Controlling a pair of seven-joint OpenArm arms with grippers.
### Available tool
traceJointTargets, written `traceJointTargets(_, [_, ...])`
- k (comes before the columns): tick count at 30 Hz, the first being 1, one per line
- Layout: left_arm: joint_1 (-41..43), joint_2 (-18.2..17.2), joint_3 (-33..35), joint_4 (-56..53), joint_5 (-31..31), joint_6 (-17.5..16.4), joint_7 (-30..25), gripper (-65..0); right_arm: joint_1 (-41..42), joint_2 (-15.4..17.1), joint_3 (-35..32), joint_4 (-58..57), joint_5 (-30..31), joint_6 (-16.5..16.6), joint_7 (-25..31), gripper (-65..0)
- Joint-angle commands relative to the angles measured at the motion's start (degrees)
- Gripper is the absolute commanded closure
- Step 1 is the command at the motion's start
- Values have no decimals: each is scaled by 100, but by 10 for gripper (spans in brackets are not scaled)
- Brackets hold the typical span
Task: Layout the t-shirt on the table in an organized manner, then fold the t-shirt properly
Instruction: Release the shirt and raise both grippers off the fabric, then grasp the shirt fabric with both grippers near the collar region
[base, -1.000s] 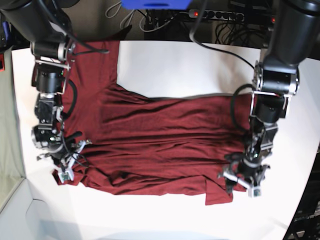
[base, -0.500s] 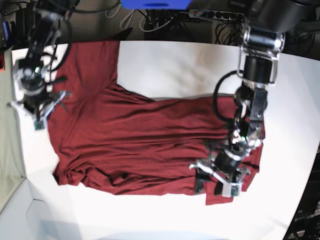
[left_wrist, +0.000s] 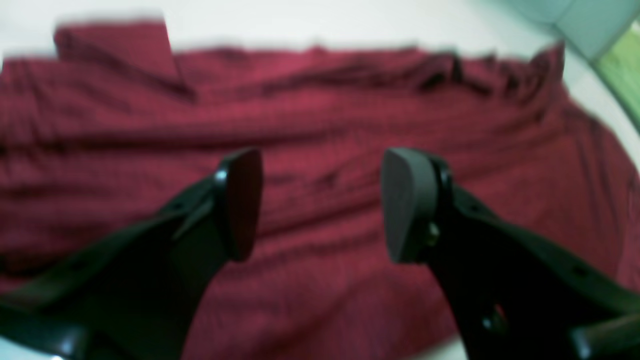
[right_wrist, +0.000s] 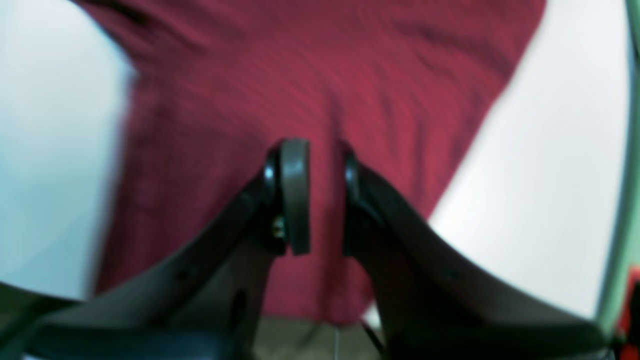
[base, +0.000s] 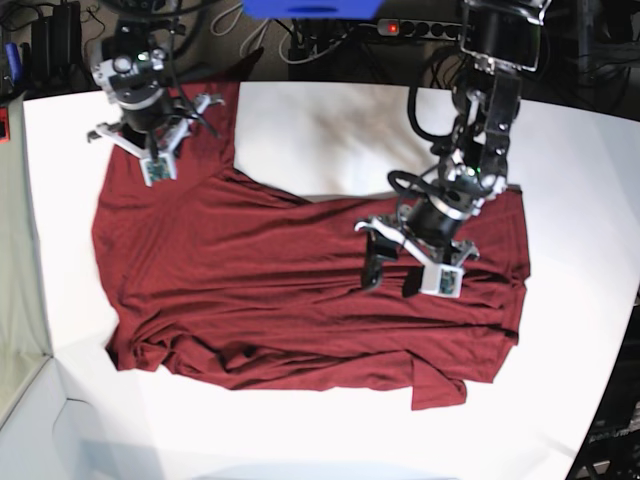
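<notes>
**Both arms up off the near hem, shirt still rumpled**

Since the earlier frames I have carried both arms away from the shirt's near corners. My right gripper (base: 150, 150) now hangs over the far sleeve at the table's back edge, and my left gripper (base: 412, 268) has swung inward over the middle of the body.

My left fingers (left_wrist: 406, 205) stand well apart with nothing between them, only cloth below. My right fingers (right_wrist: 295, 195) are drawn close with a narrow gap, and I see no fabric pinched there; the view is blurred, so I hold that lightly.

The t-shirt (base: 300, 290) lies spread across the table (base: 340, 130), chest and back roughly flat, but the near hem is bunched into folds at its left end, and a flap juts out at the near right corner. One sleeve reaches toward the far edge.

I judge I am still in the laying-out step; no fold has begun. The next move calls for taking an edge or sleeve and drawing it taut to flatten the bunched cloth.

The tabletop is plain white and smooth, with room on every side but the back. Behind it run cables and a power strip (base: 430, 30).
</notes>
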Motion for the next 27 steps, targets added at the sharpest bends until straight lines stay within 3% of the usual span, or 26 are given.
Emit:
traceJointTargets(1, [-12,16,-12,222,-60,-41,-208,-371,-8,-3,-93,-16,25,-26,65,-77])
traceJointTargets(12, [1342,-10,41,1005,-60,-41,91,-371,362,5,-445,-1177,25,-26,223,-77])
traceJointTargets(21, [2362,-10,59,1471,-60,-50,698,-371,1733,129,-453,-2249,25,-26,214,-78])
traceJointTargets(27, [2450,-28,771,1471,-60,-50,750,-370,2480,322,-453,-3093,16,-26,214,-78])
